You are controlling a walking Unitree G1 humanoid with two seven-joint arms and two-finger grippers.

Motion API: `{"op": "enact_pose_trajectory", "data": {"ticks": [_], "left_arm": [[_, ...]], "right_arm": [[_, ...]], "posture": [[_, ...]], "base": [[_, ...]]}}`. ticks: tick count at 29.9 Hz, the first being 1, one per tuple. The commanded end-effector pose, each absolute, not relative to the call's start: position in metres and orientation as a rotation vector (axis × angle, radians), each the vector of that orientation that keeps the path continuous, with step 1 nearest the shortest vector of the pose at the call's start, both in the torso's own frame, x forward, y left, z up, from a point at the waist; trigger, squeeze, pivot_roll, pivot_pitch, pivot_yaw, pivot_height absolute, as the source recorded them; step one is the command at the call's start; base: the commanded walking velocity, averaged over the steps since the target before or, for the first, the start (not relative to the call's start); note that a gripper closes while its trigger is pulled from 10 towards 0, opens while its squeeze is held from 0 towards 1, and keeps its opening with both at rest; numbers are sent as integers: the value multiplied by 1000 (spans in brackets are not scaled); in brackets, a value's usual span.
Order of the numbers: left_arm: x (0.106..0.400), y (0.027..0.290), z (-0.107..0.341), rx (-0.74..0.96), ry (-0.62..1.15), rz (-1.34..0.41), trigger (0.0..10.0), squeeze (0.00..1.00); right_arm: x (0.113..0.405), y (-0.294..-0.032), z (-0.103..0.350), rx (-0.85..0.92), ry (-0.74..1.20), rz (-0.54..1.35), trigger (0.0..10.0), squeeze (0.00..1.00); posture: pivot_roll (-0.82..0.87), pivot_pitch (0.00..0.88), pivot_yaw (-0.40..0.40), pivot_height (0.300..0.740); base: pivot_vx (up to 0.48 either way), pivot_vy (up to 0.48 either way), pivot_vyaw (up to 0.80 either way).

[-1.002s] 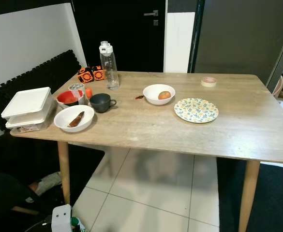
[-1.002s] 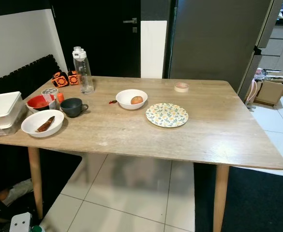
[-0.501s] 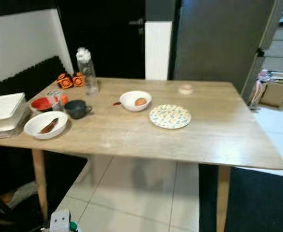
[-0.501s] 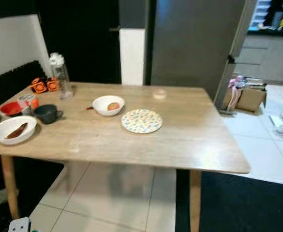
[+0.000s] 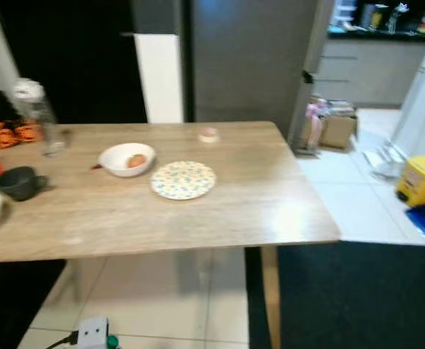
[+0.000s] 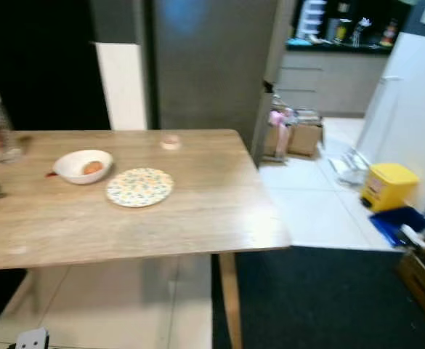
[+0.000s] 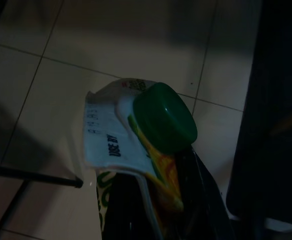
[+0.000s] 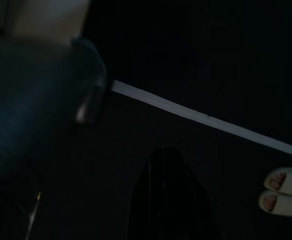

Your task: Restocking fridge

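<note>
The left gripper (image 7: pixel 158 210) hangs low over the tiled floor (image 7: pixel 46 85), its fingers closed on a carton (image 7: pixel 136 150) with a green cap (image 7: pixel 164 117), while the right gripper (image 8: pixel 168 200) hangs idle in the dark and its fingers cannot be judged. The carrying step is best done with the carton kept upright and clear of the table's near corner (image 5: pixel 328 234). Beyond, the wooden table (image 5: pixel 256 211) carries a patterned plate (image 5: pixel 183 179) mid-surface and a white bowl (image 5: pixel 127 158) behind it, with a grey fridge (image 5: pixel 248 58) past the far edge.

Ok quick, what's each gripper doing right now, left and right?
Left gripper: shut on a carton with a green cap, held above the tiled floor.
Right gripper: too dark to tell, hanging idle.
</note>
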State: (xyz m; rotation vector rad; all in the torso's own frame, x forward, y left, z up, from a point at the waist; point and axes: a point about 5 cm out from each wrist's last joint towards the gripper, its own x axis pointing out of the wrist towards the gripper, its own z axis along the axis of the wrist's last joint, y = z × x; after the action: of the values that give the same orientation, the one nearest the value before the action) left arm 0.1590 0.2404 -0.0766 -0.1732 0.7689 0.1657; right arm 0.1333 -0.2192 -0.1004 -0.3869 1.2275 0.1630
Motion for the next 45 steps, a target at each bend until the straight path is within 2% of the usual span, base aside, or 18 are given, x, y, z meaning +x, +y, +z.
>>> {"op": "enact_pose_trajectory", "data": {"ticks": [1,16,45], "left_arm": [[134,225,-92,-209,897,123,10000,0],[134,222,-93,-208,901,115,10000,0],[130,219,-95,-204,917,104,10000,0]], "right_arm": [[138,-220,-99,-387,1208,160,10000,0],[139,-219,-98,-384,1207,164,10000,0],[139,-218,-99,-385,1207,172,10000,0]], "posture": [[-64,0,25,740],[-65,0,24,740],[-64,0,20,740]], "base": [[0,-382,0],[0,-386,0],[0,-480,0]]}}
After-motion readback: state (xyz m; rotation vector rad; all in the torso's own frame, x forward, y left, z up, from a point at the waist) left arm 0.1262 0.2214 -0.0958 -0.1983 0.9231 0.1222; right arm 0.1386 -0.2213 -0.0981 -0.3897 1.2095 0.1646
